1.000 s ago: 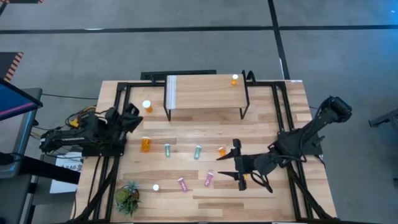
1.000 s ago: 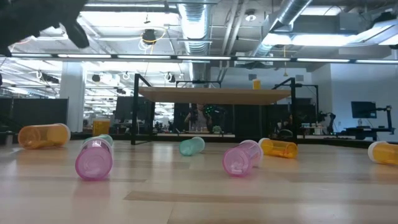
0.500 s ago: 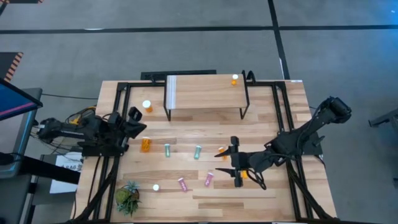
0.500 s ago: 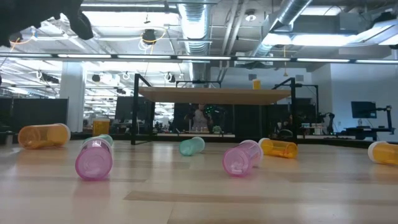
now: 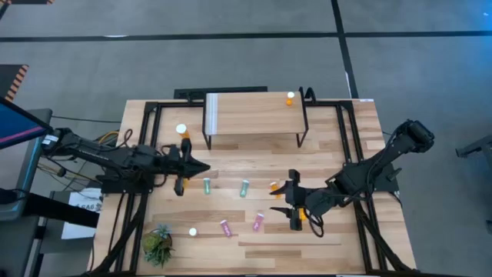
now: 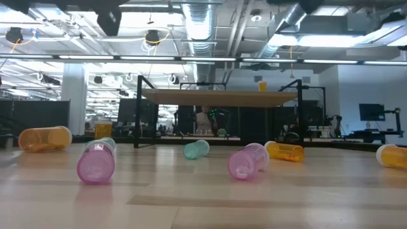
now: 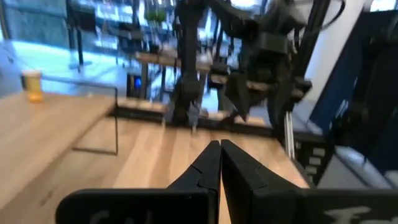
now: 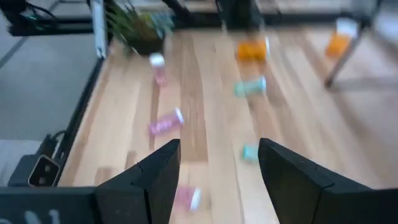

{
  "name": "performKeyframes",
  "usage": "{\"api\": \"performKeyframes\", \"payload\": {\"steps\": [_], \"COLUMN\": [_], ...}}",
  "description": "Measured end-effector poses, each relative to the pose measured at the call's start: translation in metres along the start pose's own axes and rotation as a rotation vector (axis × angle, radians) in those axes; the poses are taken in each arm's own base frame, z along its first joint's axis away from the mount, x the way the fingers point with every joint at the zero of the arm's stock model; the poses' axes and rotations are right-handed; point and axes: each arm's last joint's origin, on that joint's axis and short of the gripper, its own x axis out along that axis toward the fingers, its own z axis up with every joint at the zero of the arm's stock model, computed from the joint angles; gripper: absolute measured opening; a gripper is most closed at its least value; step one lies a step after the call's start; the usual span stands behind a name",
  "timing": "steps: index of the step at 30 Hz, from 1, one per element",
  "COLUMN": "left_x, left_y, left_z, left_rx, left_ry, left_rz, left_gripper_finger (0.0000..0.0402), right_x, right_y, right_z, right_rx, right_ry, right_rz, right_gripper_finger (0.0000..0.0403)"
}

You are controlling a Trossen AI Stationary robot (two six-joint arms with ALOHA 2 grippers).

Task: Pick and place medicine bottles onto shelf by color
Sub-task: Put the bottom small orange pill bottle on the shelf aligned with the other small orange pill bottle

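Several medicine bottles lie on the table: orange (image 5: 274, 186), two teal (image 5: 207, 185) (image 5: 244, 188) and two pink (image 5: 226, 228) (image 5: 258, 222). Another orange one (image 5: 180, 180) lies partly under my left arm. One orange bottle (image 5: 182, 131) stands left of the shelf (image 5: 254, 115), and another (image 5: 290, 98) stands on the shelf's far right corner. My left gripper (image 5: 201, 168) is shut, level, and points toward the table's right above the left bottles. My right gripper (image 5: 286, 201) (image 8: 217, 155) hangs open above the table, right of the pink and orange bottles, and holds nothing.
A small green plant (image 5: 157, 245) stands at the near left corner, with a white-capped bottle (image 5: 192, 231) beside it. Black frame rails (image 5: 146, 154) run along the table's left and right sides. Bare wood (image 5: 254, 158) lies between the shelf and the bottles.
My left gripper has swung out from the table's left edge toward its middle, sinking a little and turning level, and has stayed shut. My right gripper has rolled somewhat about its own axis and stayed open. No bottle has moved.
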Motion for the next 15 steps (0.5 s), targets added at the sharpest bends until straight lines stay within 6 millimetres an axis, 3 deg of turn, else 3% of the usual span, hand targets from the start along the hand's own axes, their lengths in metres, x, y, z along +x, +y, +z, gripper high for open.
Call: {"api": "performKeyframes", "payload": {"steps": [7, 11, 15], "left_x": [0.026, 0.038, 0.045], "left_y": [-0.007, -0.010, -0.012], "left_z": [-0.011, -0.009, -0.004], "left_rx": [0.052, 0.056, 0.071], "left_ry": [0.109, 0.124, 0.122], "left_rz": [0.002, 0.006, 0.005], "left_gripper_finger": [0.0013, 0.0047, 0.0088], "right_x": [-0.005, -0.011, -0.019], "right_y": [-0.014, -0.020, -0.015], "right_z": [-0.028, -0.042, -0.051], "right_rx": [0.269, 0.418, 0.450], "right_ry": [0.267, 0.415, 0.496], "right_rz": [-0.148, -0.230, -0.242], "right_gripper_finger": [0.0239, 0.0239, 0.0239]}}
